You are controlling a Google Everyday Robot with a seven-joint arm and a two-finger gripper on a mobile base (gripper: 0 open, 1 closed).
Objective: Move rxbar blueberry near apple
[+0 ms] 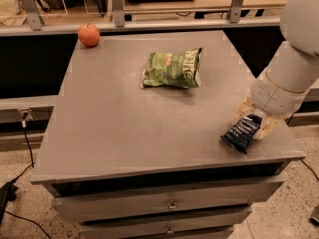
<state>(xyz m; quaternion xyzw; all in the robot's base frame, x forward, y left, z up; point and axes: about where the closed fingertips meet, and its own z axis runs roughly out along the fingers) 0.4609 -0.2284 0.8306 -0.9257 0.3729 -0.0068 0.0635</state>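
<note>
While claw (255,121) grips flat rxbar blueberry (241,133) front-right, round apple (88,34) far.

You have a single view, set high before the table (124,148) and looking down across it toward its far edge. At close range on the front right, the claw (253,124) clamps the rxbar blueberry (241,133).

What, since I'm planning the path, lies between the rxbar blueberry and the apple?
Camera view: green chip bag about midway; otherwise bare table. The gripper holds the rxbar blueberry near-right, the apple far-left.
</note>
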